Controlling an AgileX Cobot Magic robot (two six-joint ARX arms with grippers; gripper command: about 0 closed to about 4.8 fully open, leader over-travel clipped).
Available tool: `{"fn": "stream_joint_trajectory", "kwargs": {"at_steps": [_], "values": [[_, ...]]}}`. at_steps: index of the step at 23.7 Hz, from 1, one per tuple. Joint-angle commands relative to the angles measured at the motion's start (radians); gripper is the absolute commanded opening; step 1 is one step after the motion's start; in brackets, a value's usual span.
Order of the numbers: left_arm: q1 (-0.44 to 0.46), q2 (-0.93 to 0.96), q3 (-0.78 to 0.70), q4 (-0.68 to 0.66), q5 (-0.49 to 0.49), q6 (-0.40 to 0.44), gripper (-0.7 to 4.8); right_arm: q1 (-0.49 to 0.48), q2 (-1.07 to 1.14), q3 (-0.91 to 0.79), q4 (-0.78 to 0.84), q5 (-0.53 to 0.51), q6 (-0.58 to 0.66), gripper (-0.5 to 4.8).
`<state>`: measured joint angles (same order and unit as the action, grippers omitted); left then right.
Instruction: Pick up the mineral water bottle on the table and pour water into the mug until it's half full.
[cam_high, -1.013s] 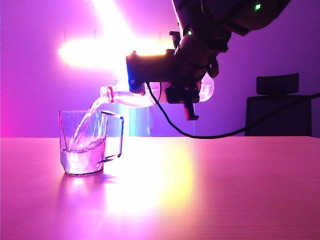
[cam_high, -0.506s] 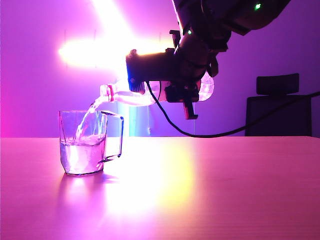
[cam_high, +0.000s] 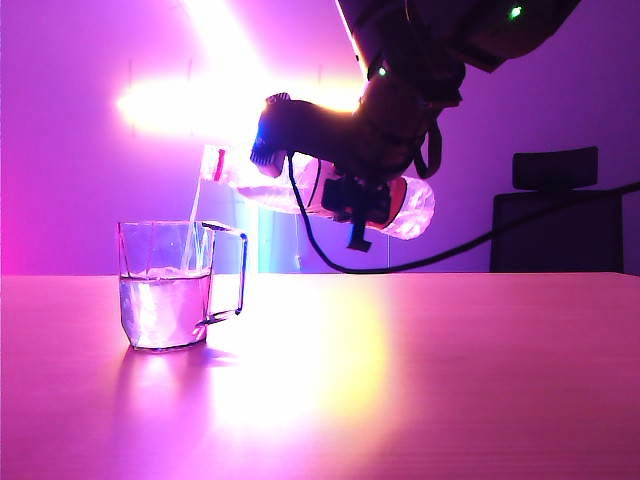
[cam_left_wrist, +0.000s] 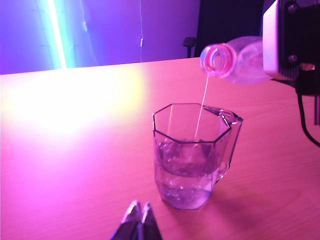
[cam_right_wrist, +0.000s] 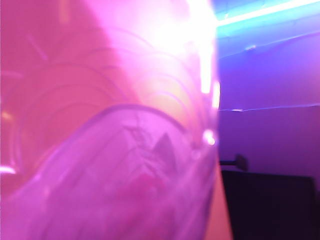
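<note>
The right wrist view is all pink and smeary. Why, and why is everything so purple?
Right wrist view: the clear plastic mineral water bottle held in the right hand fills the lens, too close to focus. Exterior view: bright lamp glare behind the bottle bounces off the glossy table. Left wrist view: sharp, clear faceted mug, shut left hand.

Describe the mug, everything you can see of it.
The mug is clear, faceted glass or plastic with an angular handle, narrowing toward its base. It stands upright on the table, roughly half full of water. A thin stream falls into it from the tilted bottle in the right hand. Nothing else touches it.
</note>
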<state>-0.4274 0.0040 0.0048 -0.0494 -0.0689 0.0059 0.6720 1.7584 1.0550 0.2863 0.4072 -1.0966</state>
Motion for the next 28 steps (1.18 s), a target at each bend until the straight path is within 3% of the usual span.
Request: {"fn": "stream_joint_trajectory", "kwargs": {"at_steps": [1, 6, 12, 14, 18, 28], "values": [[-0.002, 0.002, 0.004, 0.005, 0.002, -0.003, -0.02, 0.003, -0.011, 0.008, 0.02, -0.022, 0.129, 1.56], [-0.002, 0.002, 0.004, 0.005, 0.002, -0.003, -0.02, 0.007, -0.026, 0.007, -0.02, -0.084, 0.351, 1.56], [-0.002, 0.002, 0.004, 0.005, 0.002, -0.003, -0.02, -0.01, -0.076, 0.001, -0.125, -0.309, 0.771, 1.56], [-0.001, 0.002, 0.004, 0.005, 0.002, -0.003, -0.02, -0.024, -0.088, -0.017, -0.111, -0.37, 0.86, 1.55], [0.002, 0.002, 0.004, 0.005, 0.002, -0.003, -0.02, -0.046, -0.126, -0.118, 0.009, -0.43, 0.987, 1.34], [0.036, 0.002, 0.004, 0.005, 0.003, -0.003, -0.02, -0.093, -0.244, -0.486, 0.429, -0.435, 1.154, 1.39]]}}
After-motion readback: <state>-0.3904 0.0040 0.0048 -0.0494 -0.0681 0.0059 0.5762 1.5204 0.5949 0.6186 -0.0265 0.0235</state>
